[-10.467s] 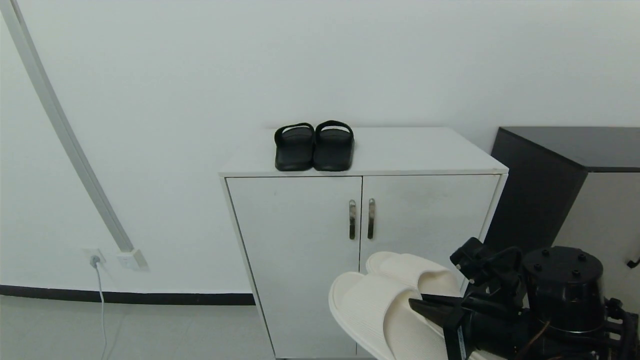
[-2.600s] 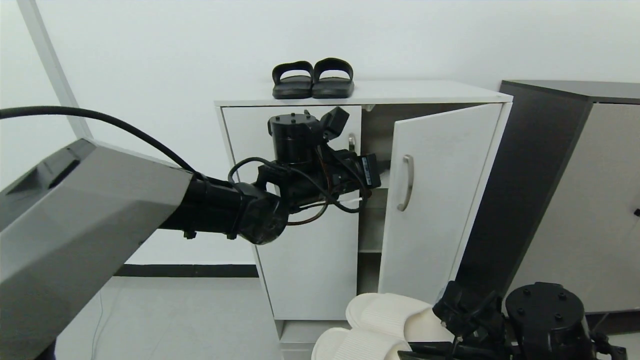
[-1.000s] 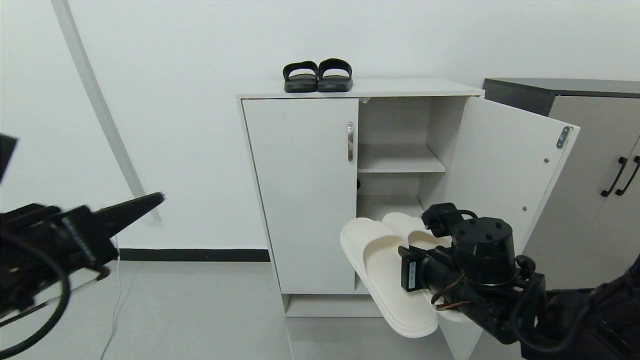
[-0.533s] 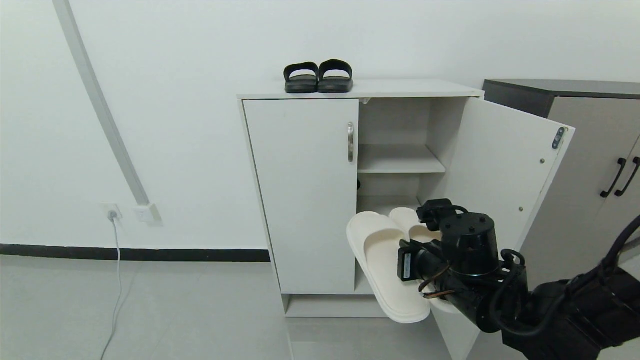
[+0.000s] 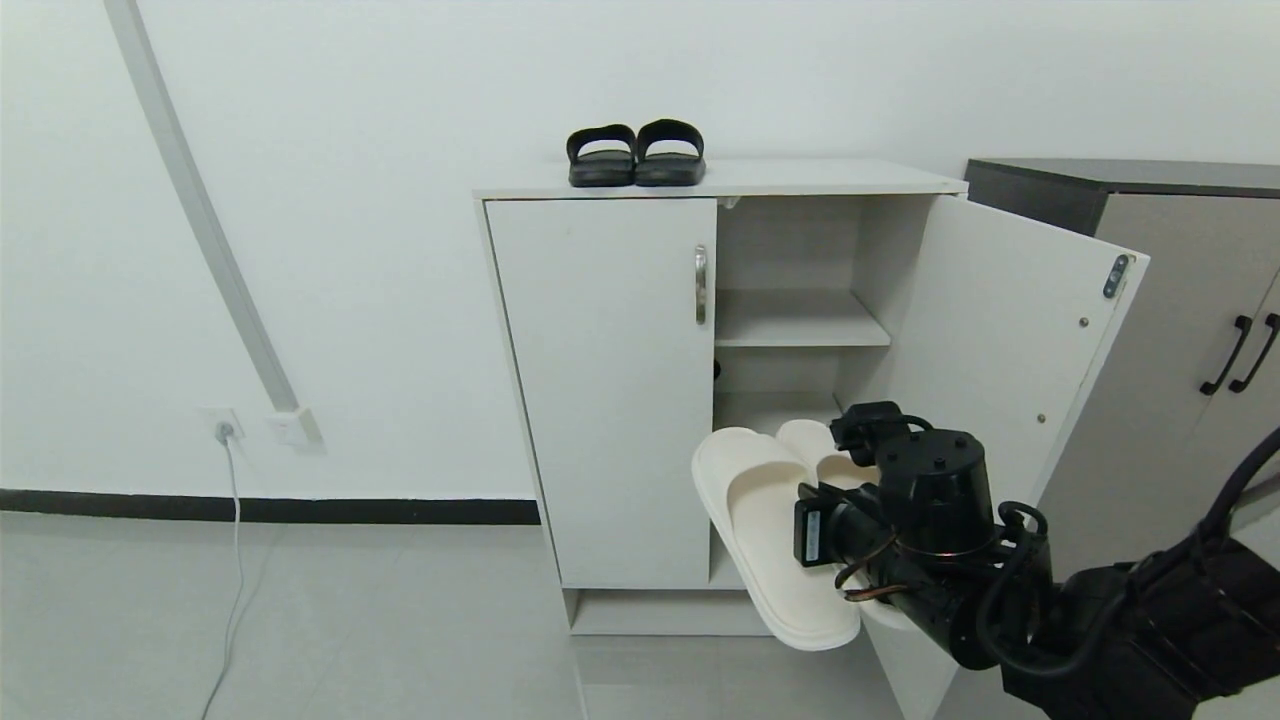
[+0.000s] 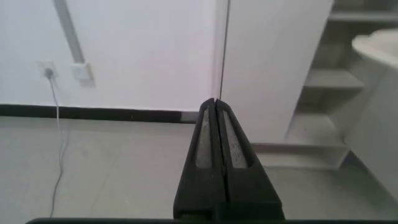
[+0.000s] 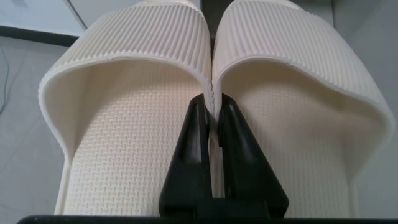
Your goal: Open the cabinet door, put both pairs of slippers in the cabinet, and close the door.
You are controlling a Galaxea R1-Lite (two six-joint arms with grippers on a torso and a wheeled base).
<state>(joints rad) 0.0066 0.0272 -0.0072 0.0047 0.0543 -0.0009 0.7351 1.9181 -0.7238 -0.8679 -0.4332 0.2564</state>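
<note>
White wall [image 5: 380, 90] behind, grey tiled floor [image 5: 300, 630] below. A grey strip [image 5: 190, 200] runs slanted down the wall to a small box.

White cabinet [image 5: 830, 178] stands against the wall, two doors. Left door [image 5: 610, 400] is shut. Right door [image 5: 990, 330] is swung wide open, its inner face showing. Open half shows a shelf [image 5: 800, 325] up high, with a lower compartment under it. A darker grey cabinet [image 5: 1180, 300] stands just beside it on the right, black handles, doors shut.

White slippers [image 5: 765, 520] hang off the floor, side by side and touching, in front of the open half. Toes point at the lower compartment, soles tilted down. They are not inside.

Black slippers [image 5: 636, 155] sit on the cabinet top, over the left door near its inner edge, side by side and touching.

Right gripper [image 7: 212, 115] is narrow and clamped on the white slippers. Its fingers pinch the two inner strap edges where the pair meets.

Left gripper [image 6: 215, 106] has its fingers pressed flat together, nothing between them. It hangs over the floor, pointing toward the cabinet's left edge.

Metal handle [image 5: 700, 285] sits upright on the left door's inner edge. Wall outlet [image 5: 222, 428] is low on the wall, left of the cabinet and well apart from it. A grey cable [image 5: 235, 560] drops from it to the floor.
</note>
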